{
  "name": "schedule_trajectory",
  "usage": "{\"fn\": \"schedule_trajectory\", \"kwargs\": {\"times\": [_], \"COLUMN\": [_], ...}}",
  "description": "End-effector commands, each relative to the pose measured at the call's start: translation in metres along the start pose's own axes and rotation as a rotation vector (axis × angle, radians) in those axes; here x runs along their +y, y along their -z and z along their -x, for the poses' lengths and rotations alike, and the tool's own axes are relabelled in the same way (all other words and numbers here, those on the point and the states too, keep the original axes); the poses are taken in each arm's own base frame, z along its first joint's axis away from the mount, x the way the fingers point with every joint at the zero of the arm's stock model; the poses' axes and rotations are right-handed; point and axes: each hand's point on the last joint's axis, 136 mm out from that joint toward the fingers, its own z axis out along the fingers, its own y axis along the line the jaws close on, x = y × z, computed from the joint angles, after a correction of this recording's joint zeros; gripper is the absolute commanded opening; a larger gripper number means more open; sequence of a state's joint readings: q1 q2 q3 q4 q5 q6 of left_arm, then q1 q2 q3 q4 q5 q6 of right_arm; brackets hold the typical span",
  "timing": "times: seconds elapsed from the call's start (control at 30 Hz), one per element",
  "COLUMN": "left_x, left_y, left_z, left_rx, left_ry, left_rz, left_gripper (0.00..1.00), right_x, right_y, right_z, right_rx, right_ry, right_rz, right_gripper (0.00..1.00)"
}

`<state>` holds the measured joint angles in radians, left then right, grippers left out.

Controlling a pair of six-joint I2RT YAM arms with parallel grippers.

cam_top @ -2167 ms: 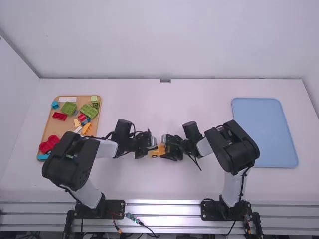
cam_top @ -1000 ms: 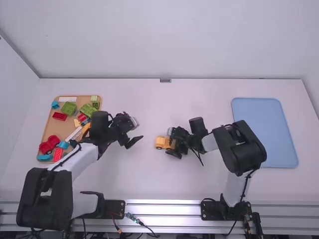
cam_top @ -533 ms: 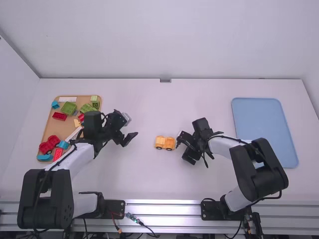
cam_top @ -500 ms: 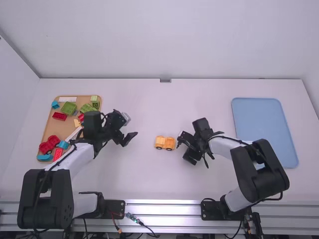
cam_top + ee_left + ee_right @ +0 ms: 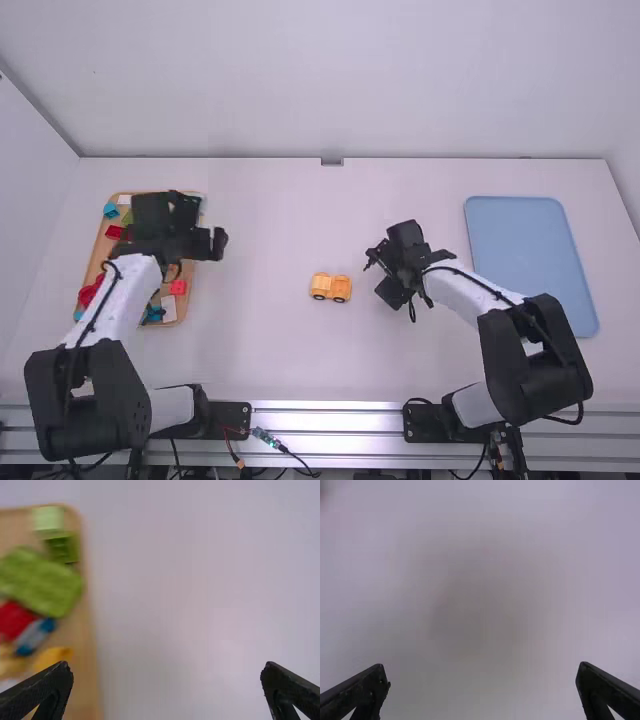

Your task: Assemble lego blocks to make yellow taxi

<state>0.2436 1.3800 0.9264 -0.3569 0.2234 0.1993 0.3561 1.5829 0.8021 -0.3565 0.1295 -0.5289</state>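
Yellow taxi point(image 5: 320, 284) upright on white table point(image 5: 280, 350)

Yellow-orange block car point(image 5: 331, 287), upright, middle of white table point(image 5: 300, 220).

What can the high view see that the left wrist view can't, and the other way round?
The high view's own finds: a yellow-orange block car with dark wheels, a flat blue plastic tray, and the right tool.

The left wrist view's own finds: a wide, bumpy green block and the red block beside it.

Both share: part of the tan wooden tray, the white table and the left tool, its fingers apart.
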Motion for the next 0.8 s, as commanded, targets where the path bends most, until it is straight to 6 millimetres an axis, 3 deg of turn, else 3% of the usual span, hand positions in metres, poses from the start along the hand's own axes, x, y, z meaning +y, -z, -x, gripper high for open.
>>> {"fn": "schedule_trajectory", "kwargs": {"times": [0.0,0.1,0.2,0.4,0.57,0.77], "left_x": [0.050,0.093,0.110,0.133,0.161,0.175], "left_y": [0.010,0.008,0.001,-0.022,-0.042,-0.041], "left_z": [0.010,0.012,0.009,-0.004,-0.010,-0.021], "left_rx": [0.020,0.103,0.187,0.381,0.372,0.391], "left_ry": [0.210,0.346,0.397,0.433,0.438,0.433], "left_rz": [0.110,0.151,0.151,0.192,0.328,0.425], "left_gripper": [0.99,0.99,0.99,0.99,0.99,0.94], "right_x": [-0.013,-0.012,-0.017,-0.027,-0.031,-0.037], "right_y": [0.020,0.036,0.046,0.056,0.056,0.056], "right_z": [0.018,0.033,0.043,0.055,0.056,0.056], "right_rx": [-0.045,-0.066,-0.085,-0.114,-0.116,-0.114], "right_ry": [-0.044,-0.044,-0.074,-0.095,-0.095,-0.099], "right_rz": [-0.021,0.036,0.041,0.019,-0.005,-0.032], "right_gripper": [0.99,0.99,0.99,0.99,0.99,0.99]}}
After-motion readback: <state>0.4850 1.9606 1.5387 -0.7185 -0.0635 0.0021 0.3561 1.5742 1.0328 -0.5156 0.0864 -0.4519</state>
